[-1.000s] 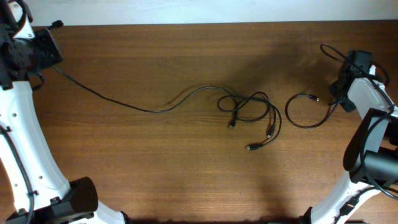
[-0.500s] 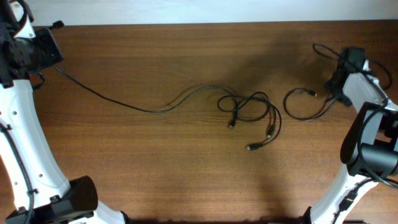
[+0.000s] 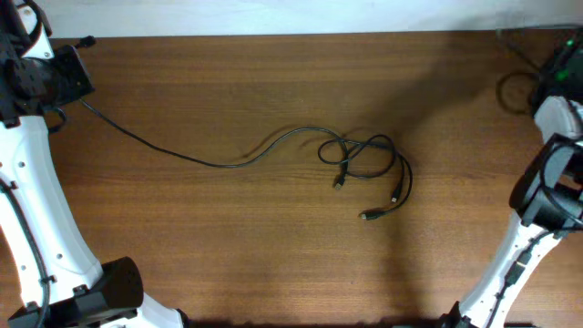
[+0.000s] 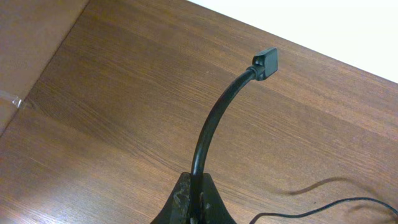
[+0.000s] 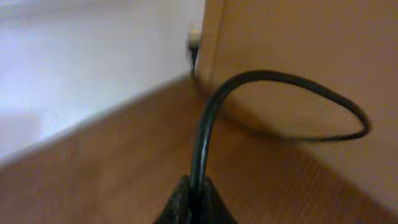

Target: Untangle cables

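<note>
A long thin black cable (image 3: 209, 161) runs from the far left to a tangle of cable loops (image 3: 369, 155) at the table's middle, with loose plug ends below it. My left gripper (image 3: 76, 73) at the far left is shut on this cable; in the left wrist view the jaws (image 4: 198, 200) pinch it and its plug (image 4: 265, 62) sticks up beyond them. My right gripper (image 3: 553, 73) at the far right corner is shut on a separate cable (image 3: 506, 88). In the right wrist view that cable (image 5: 292, 78) arcs out of the jaws (image 5: 194, 200).
The table's far edge and a white wall run along the top of the overhead view. The white arm links and bases stand at the left (image 3: 36, 210) and right (image 3: 533, 228) sides. The table's right edge (image 5: 205, 56) is close to the right gripper.
My right gripper has moved toward the far right corner, carrying its cable with it; the loop that lay right of the tangle is gone from there. The left arm and the tangle have not moved.
</note>
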Controlling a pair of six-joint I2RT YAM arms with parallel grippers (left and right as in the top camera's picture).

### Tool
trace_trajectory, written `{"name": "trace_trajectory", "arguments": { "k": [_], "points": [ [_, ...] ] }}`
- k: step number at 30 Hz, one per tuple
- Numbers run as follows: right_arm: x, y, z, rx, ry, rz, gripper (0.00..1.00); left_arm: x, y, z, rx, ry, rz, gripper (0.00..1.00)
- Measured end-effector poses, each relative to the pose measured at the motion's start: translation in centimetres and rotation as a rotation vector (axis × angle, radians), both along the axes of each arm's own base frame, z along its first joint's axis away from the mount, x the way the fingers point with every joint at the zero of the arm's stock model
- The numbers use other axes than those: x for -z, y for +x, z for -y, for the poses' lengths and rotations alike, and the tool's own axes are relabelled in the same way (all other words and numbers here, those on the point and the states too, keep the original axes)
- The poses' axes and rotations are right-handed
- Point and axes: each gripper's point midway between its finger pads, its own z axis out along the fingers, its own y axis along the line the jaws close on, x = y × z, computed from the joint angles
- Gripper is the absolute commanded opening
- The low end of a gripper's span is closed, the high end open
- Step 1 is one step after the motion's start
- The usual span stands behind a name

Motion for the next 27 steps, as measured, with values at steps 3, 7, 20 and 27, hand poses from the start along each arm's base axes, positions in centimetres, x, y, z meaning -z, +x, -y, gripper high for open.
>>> {"name": "trace_trajectory", "arguments": {
  "k": [3,7,20,27],
  "points": [
    [4.0,0.1,-2.9,-0.032,0.105,-0.102,0.09,-0.2,0.3,-0.1,0.000,0.004,0.014,0.00],
    [6.5,2.0,-7.3,-0.094,0.158,-0.117,0.99,-0.3,0.4,-0.1,-0.002,0.004,0.022,0.00],
    [-13.2,-8.9,-21.8,-0.274,0.644,-0.372,0.99,-0.2,0.5,-0.2,-0.003,0.003,0.018,0.00],
    [-11.6,-8.0,-39.3,-0.842,0.357,-0.669,0.99,-1.9,3.7,2.8,0.106,-0.033,0.145,0.00]
  ]
}}
